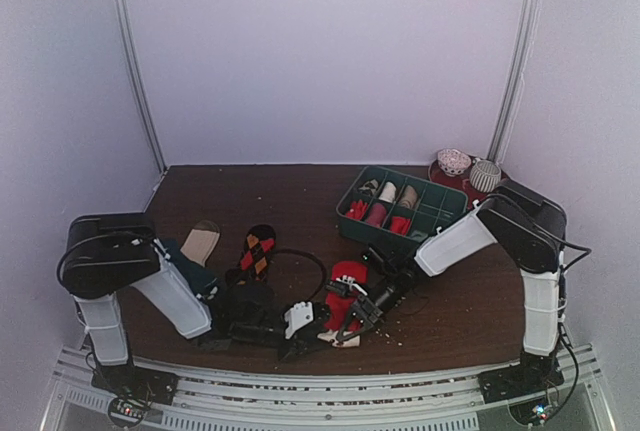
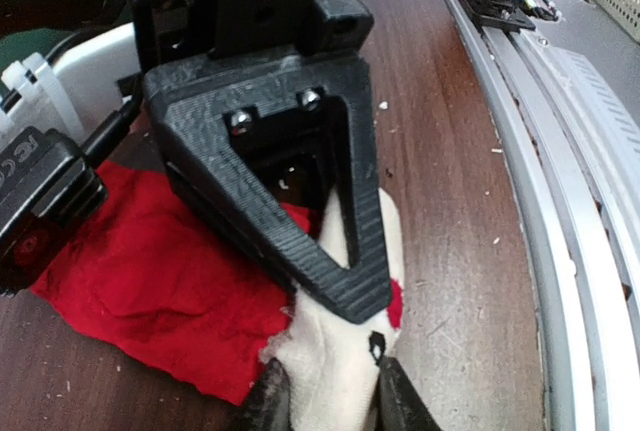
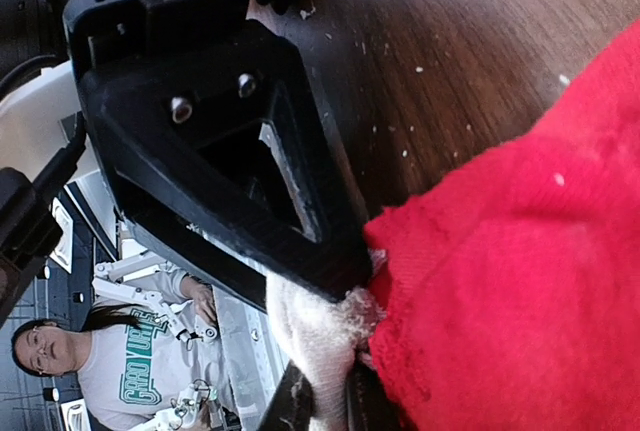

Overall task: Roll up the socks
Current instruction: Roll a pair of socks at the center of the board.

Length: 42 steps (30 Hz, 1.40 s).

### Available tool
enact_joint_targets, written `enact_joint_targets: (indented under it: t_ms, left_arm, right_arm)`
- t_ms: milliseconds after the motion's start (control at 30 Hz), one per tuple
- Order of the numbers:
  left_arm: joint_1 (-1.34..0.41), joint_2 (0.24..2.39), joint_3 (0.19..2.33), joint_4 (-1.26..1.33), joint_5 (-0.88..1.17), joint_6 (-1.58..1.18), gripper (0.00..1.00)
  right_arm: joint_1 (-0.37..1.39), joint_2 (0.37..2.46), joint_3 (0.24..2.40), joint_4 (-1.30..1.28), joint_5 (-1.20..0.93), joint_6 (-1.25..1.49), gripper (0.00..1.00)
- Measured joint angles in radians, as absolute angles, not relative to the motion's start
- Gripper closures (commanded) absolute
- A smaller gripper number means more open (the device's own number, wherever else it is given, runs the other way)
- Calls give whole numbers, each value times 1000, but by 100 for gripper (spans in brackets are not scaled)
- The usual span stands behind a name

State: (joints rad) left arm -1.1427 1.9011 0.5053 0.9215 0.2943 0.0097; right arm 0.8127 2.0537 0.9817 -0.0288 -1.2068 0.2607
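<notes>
Tabletop (image 1: 300, 191): red sock (image 1: 346, 276) lies near the front edge; argyle sock (image 1: 258, 249) lies well apart, to its left.
Arms: my left arm (image 1: 175, 296) and right arm (image 1: 455, 241) fold low, wrists meeting over the sock's near end.
Cuff (image 2: 335, 361): I should turn it over evenly, both sides together, keeping the first fold tight.
Left gripper (image 2: 330, 401): pinching the cuff.
Right gripper (image 3: 322, 406): pinching the cuff too, just beside.

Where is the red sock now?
In the top view, the red sock lies near the middle of the table's front edge, its cuff between the left gripper and right gripper.
</notes>
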Motion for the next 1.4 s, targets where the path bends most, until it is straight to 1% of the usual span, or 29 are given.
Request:
enact_joint_targets:
  t_ms: [133, 367, 467, 567, 667, 767, 867, 1067, 1133, 1267, 1400]
  left_arm:
    - [-1143, 1915, 511, 937, 299, 4, 100]
    - [-1143, 1917, 522, 931, 305, -36, 100]
    - [-1137, 1888, 554, 831, 305, -90, 100]
    - [-1121, 1861, 607, 693, 324, -148, 100]
    - [-1096, 1850, 662, 560, 367, -205, 100]
    - [-1063, 1851, 692, 488, 419, -255, 100]
    - [-1028, 1869, 716, 446, 478, -302, 100]
    - [-996, 1930, 801, 380, 587, -344, 100]
    - [-992, 1941, 822, 357, 606, -344, 100]
    - [-986, 1954, 847, 324, 632, -342, 100]
    - [-981, 1957, 850, 320, 644, -339, 100]
  right_arm:
    - [809, 2053, 982, -44, -1214, 261, 87]
    - [806, 2028, 978, -69, -1209, 247, 67]
    - [809, 1950, 966, -95, -1126, 229, 63]
    - [813, 1829, 942, -97, -1010, 211, 62]
    - [814, 1658, 884, -44, -884, 196, 60]
    - [824, 1499, 777, 52, -755, 163, 59]
    - [874, 1412, 673, 132, -622, 108, 58]
    - [1085, 1386, 543, 222, -370, -62, 57]
    - [1122, 1387, 532, 240, -310, -106, 57]
    - [1141, 1407, 532, 288, -189, -186, 56]
    - [1141, 1433, 533, 319, -134, -241, 56]
